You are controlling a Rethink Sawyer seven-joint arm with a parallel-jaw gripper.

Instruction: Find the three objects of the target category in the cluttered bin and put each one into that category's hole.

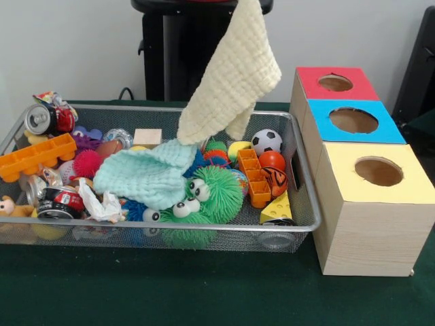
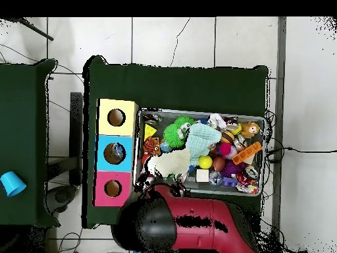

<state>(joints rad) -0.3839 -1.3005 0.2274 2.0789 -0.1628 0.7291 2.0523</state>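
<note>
Wire bin [image 1: 304, 204] full of toys; cream cloth [image 1: 231, 78] hanging above; end effector closed on the cloth.

Red arm [image 2: 210, 227], black rounded joint [image 2: 148, 227]

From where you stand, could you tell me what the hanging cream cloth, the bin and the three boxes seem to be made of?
Cream cloth: soft woven fabric, waffle-textured and draping limply.
Bin: metal wire mesh, seen through, with a shiny rim.
Boxes: probably light wood, grain on the sides, with matte coloured tops.
</note>
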